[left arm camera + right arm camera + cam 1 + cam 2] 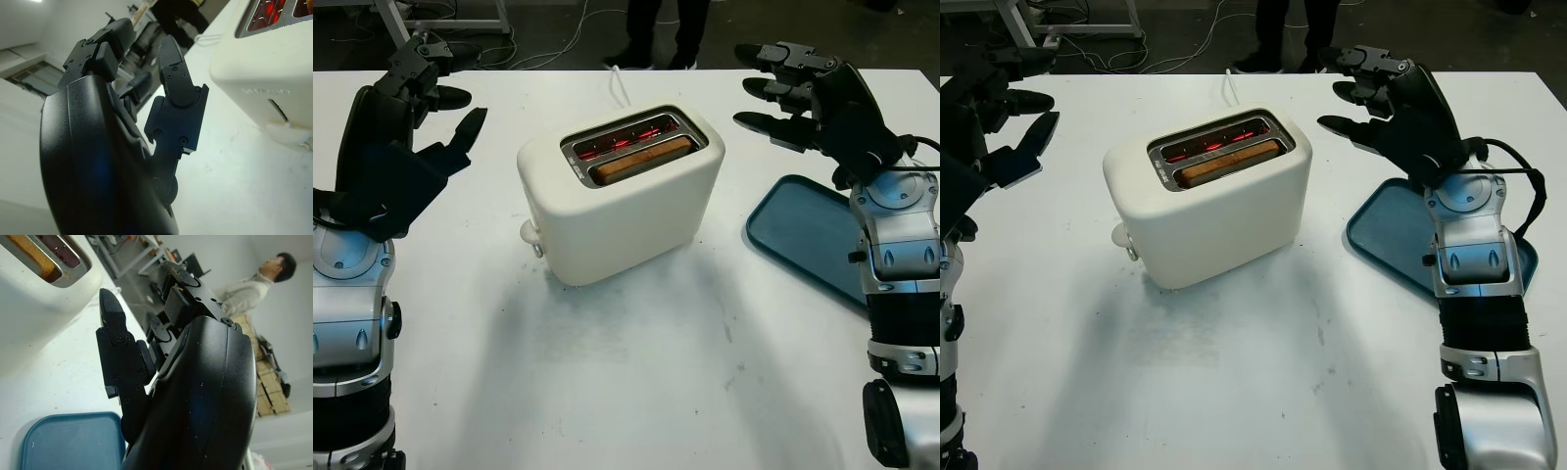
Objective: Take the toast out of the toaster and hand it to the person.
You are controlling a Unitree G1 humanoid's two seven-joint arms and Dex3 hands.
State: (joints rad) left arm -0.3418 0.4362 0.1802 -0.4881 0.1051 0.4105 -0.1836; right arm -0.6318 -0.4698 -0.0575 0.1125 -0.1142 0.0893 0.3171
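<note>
Toast (pixel 641 159) sits in the toaster (pixel 626 211) (its embossed lettering unreadable).

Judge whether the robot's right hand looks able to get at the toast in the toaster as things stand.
Probably yes. The right hand is open, raised beside the toaster, and nothing stands between them. The toast sits in the near slot, its top edge exposed, though low, so pinching it may be awkward.

A cream two-slot toaster (pixel 622 196) stood mid-table, turned at an angle, its elements glowing red. One browned slice of toast (pixel 641 159) sat upright in the nearer slot, its top edge level with the rim.
</note>
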